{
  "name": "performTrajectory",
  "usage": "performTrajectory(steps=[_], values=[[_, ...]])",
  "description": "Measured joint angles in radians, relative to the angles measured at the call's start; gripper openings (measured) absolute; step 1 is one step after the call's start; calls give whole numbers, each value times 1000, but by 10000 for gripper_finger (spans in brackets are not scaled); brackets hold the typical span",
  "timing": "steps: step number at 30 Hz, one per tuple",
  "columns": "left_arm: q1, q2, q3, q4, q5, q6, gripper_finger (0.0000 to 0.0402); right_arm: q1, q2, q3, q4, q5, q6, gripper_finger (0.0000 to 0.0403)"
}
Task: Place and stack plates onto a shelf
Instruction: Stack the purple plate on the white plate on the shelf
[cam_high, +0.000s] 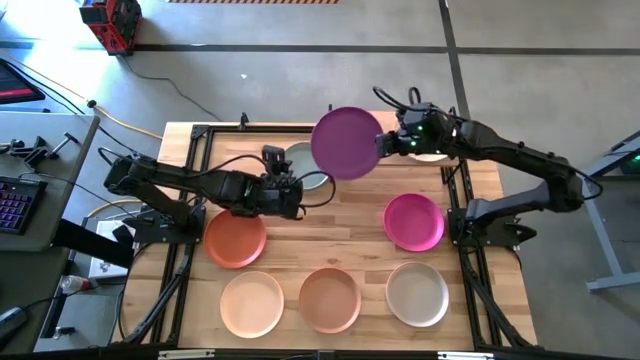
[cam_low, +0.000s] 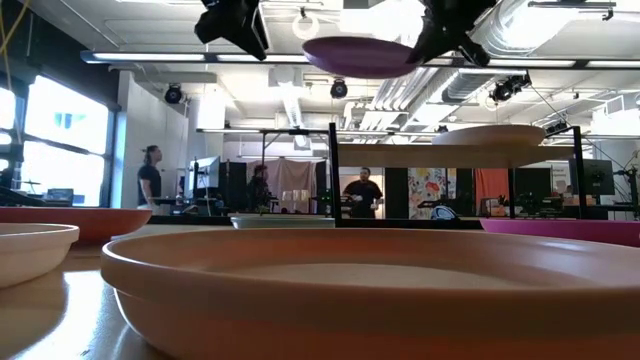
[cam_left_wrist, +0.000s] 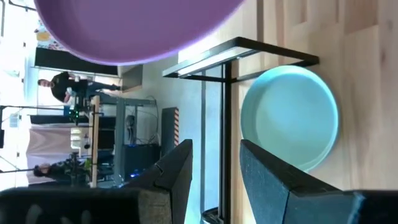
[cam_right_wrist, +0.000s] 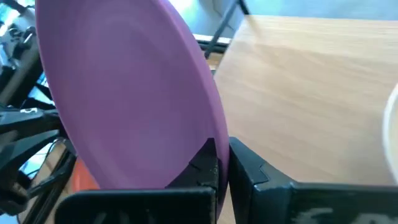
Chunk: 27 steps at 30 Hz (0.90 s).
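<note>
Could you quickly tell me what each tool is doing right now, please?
Left tool: open, empty, facing the blue-green plate.
Right tool: shut on the purple plate, held in the air.

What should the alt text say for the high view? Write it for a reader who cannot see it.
Seen from above, the right gripper holds a purple plate in the air over the shelf. The left gripper, fingers open, waits beside a pale blue-green plate. Five more plates lie on the table.

In the low view, bright daylight from windows (cam_low: 20, 125) and ceiling strip lights (cam_low: 300, 58); the nearest plate (cam_low: 370, 290) is blurred.
</note>
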Motion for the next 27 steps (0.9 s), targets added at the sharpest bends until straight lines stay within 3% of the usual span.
performTrajectory(steps=[13, 27], values=[[23, -1, 0, 6, 6, -49, 122, -187, -181, 0, -220, -7, -49, 0], [150, -1, 0, 6, 6, -49, 122, -395, -292, 0, -431, -59, -198, 0]])
